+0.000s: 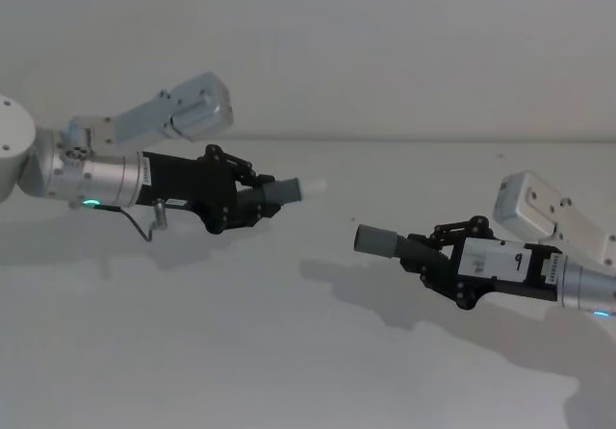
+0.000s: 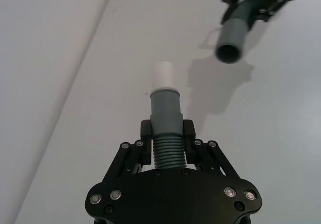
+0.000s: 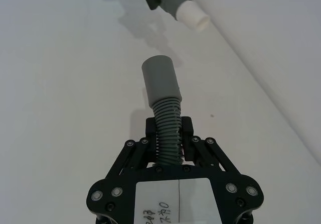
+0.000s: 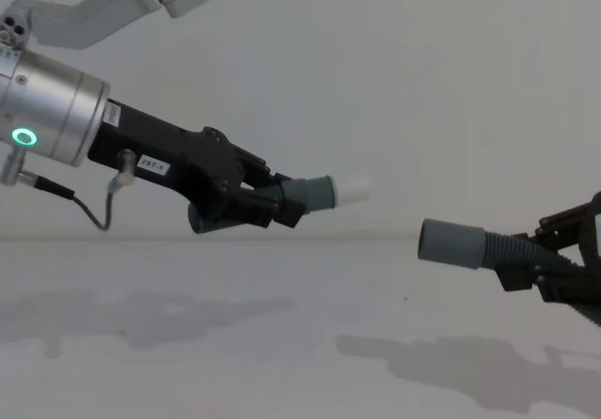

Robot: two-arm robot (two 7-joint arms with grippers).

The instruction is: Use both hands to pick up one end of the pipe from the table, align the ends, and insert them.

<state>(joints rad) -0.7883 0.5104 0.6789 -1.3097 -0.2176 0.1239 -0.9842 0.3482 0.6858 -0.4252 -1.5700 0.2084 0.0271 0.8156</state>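
Both pipe pieces hang in the air above the white table (image 1: 241,352). My left gripper (image 1: 252,201) is shut on the ribbed body of one piece (image 2: 167,133), whose grey cuff ends in a narrow white tip (image 1: 310,189) pointing right. My right gripper (image 1: 430,253) is shut on the other piece (image 3: 165,128), its plain open sleeve (image 1: 375,240) pointing left. In the head view the sleeve sits lower than the white tip and to its right, with a clear gap between them. The chest view shows the same: white tip (image 4: 354,192) higher, sleeve (image 4: 451,242) lower right.
The table's far edge (image 1: 385,140) meets a plain wall behind. Shadows of both arms fall on the table surface (image 4: 282,344) below the grippers.
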